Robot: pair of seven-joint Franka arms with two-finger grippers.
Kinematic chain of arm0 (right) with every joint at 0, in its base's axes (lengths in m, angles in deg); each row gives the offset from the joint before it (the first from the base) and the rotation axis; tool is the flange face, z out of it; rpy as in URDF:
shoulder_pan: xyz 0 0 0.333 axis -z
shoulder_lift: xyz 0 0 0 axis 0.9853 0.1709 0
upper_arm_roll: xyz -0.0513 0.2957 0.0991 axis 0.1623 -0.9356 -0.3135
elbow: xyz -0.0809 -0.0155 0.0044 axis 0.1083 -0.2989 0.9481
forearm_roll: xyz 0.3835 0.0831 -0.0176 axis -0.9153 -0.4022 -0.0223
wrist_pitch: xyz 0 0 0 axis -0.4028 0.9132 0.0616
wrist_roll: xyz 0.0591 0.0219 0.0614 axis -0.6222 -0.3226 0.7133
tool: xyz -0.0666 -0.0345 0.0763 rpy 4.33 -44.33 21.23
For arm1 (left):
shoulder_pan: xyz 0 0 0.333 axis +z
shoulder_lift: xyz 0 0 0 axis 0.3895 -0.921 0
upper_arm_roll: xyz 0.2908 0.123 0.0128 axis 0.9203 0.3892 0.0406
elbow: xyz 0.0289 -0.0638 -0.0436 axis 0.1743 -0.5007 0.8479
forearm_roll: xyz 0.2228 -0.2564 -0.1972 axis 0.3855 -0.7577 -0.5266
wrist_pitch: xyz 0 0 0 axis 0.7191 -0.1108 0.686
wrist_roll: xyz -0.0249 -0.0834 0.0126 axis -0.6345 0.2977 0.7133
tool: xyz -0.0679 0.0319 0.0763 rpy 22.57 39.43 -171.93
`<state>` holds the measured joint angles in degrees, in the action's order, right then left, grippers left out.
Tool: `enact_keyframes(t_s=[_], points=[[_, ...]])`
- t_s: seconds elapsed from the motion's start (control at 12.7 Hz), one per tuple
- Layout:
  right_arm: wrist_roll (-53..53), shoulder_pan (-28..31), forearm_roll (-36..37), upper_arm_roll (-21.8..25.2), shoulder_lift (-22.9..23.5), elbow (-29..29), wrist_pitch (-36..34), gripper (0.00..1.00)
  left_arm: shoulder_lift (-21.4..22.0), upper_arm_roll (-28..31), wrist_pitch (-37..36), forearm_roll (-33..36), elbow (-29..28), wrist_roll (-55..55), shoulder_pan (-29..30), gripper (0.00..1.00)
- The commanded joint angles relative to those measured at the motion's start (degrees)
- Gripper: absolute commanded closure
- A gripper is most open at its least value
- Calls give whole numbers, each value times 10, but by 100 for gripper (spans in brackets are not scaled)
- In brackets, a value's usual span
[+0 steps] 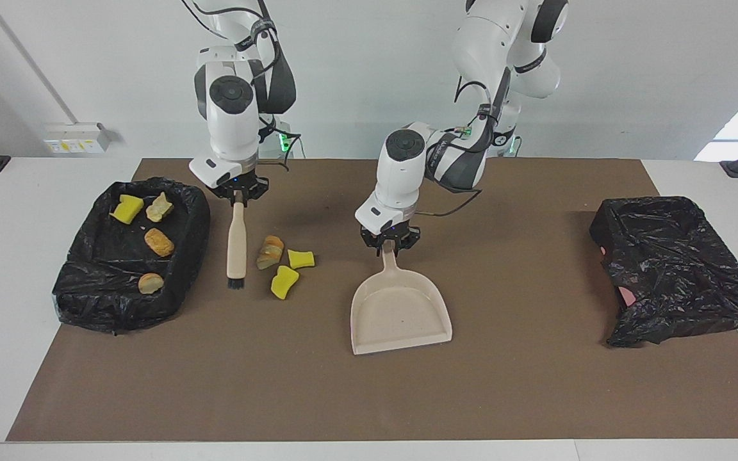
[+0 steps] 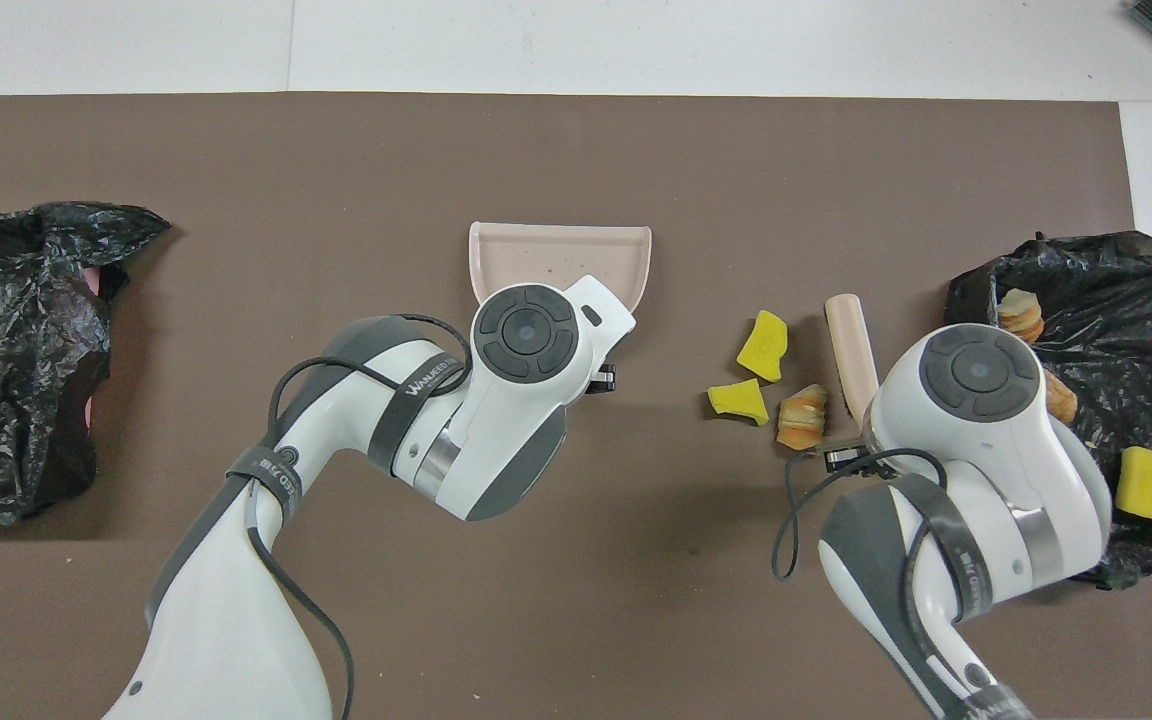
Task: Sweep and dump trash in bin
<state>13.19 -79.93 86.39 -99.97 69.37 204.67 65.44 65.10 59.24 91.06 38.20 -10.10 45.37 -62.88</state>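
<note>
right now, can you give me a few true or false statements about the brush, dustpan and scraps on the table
1. The right gripper holds the brush by its handle. True.
2. The dustpan already carries two yellow scraps. False: the pan is empty; its handle is in the left gripper.
3. Three scraps lie on the mat between the brush and the dustpan. True: two yellow, one orange-tan.
4. The bin at the right arm's end is empty. False: it holds four scraps.
5. The brush's bristles rest on the loose scraps. False: the bristles are beside the scraps, apart from them.
</note>
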Motion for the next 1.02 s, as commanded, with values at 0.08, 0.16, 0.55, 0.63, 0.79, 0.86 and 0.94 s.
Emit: enact_keyframes(t_s=[0.08, 0.16, 0.55, 0.63, 0.79, 0.86, 0.94], points=[[5, -11, 10, -6, -1, 30, 25, 100, 52, 3, -83, 3, 7, 116, 36, 100], [13, -24, 4, -6, 0, 31, 26, 100, 59, 2, -108, 4, 10, 155, 46, 100], [39, -103, -80, -6, 18, 36, 63, 100, 103, 3, -206, 23, 4, 430, 81, 100], [39, -116, -107, -6, 21, 33, 76, 100, 108, 3, -206, 26, -2, 487, 85, 100], [52, -139, -141, -6, 30, 10, 68, 100, 116, 3, -207, 42, -19, 651, 98, 100], [76, -146, -139, -5, 23, 4, 54, 100, 117, 3, -206, 42, -26, 727, 105, 100], [99, -146, -130, -4, 13, -8, 34, 100, 125, 3, -199, 42, -42, 754, 107, 100]])
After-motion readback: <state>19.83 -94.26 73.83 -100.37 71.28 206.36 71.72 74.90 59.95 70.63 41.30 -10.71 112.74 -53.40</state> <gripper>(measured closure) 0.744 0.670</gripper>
